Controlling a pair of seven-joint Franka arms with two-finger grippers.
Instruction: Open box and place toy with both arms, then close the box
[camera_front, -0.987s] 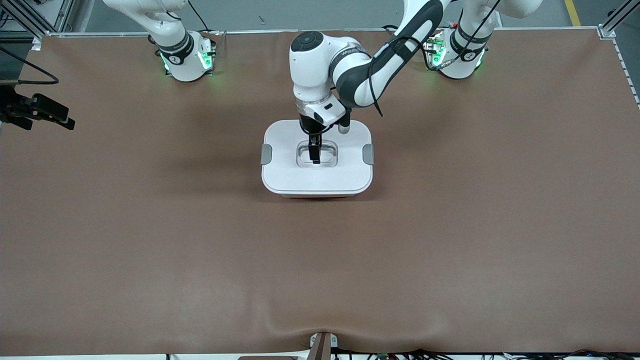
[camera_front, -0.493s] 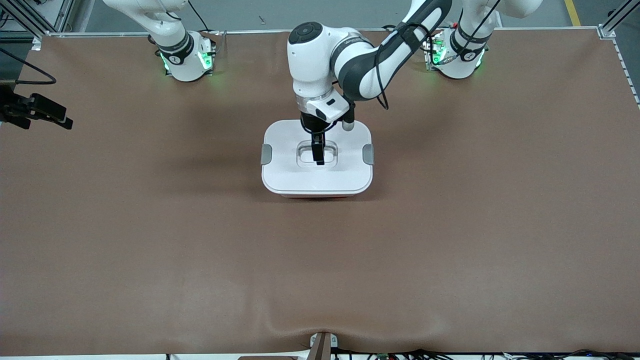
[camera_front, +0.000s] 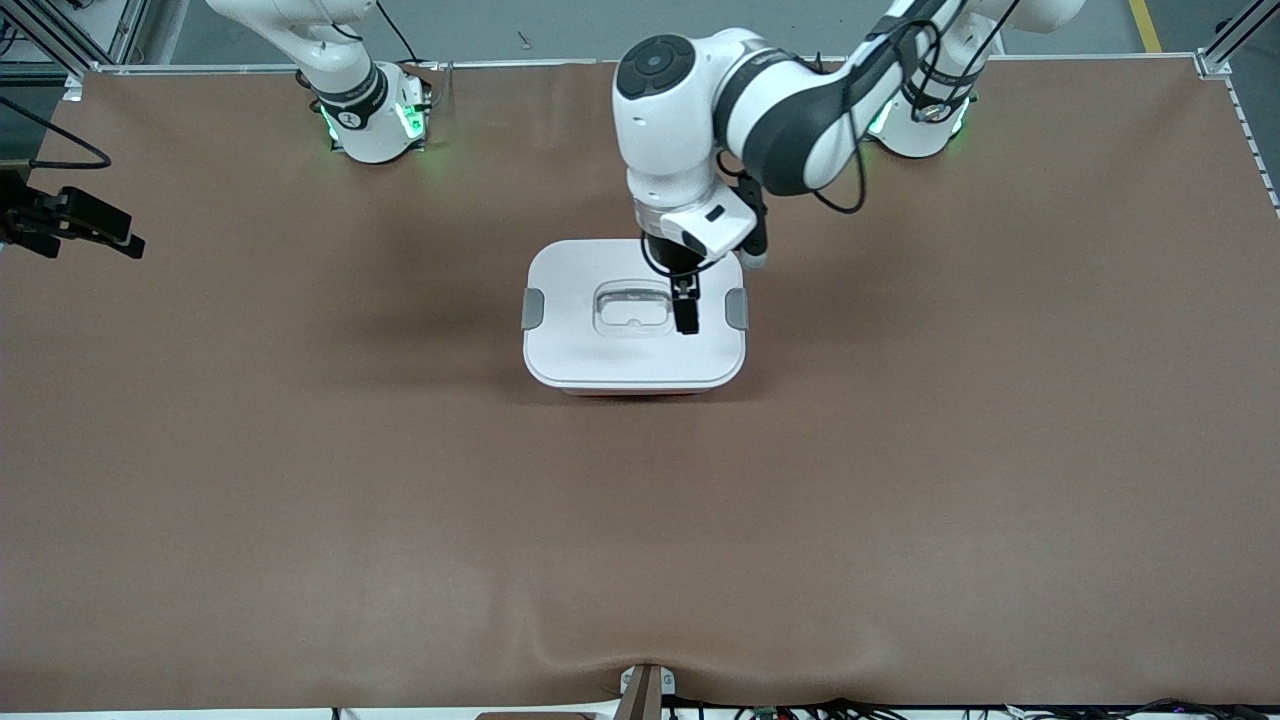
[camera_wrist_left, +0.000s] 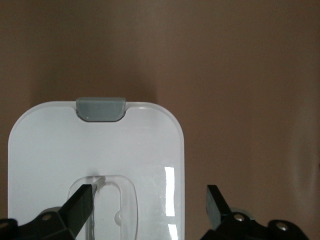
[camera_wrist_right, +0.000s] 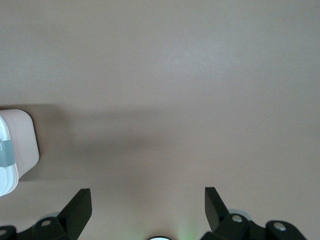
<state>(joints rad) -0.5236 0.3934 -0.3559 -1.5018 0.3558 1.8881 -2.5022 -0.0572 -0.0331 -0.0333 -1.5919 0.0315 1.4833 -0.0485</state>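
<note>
The box (camera_front: 633, 325) is sitting mid-table w/ its white lid (camera_front: 600, 350) on and both grey clips (camera_front: 533, 308) at the sides. No toy showing in any view.

The left gripper (camera_front: 686, 315) is hanging over the lid, fingers spread wide, holding nothing. A sec ago it was down in the clear handle recess (camera_front: 633, 310) at the lid's centre; now it's shifted off toward the clip at the left arm's end of the box and looks higher. The left arm's elbow has also swung toward its own base. In the left wrist view the gripper (camera_wrist_left: 150, 207) is straddling the lid's edge: one finger (camera_wrist_left: 80, 205) over the handle recess (camera_wrist_left: 107, 200), the other over bare table, w/ a clip (camera_wrist_left: 100, 107) in sight.

The box itself hasn't moved vs. the earlier frames, lid sitting the same.

The right arm is waiting, unchanged. Its gripper (camera_wrist_right: 147, 207) is wide open and empty, up over bare table (camera_wrist_right: 175, 75) toward the right arm's end, w/ a corner of the box (camera_wrist_right: 17, 145) just in sight.
</note>
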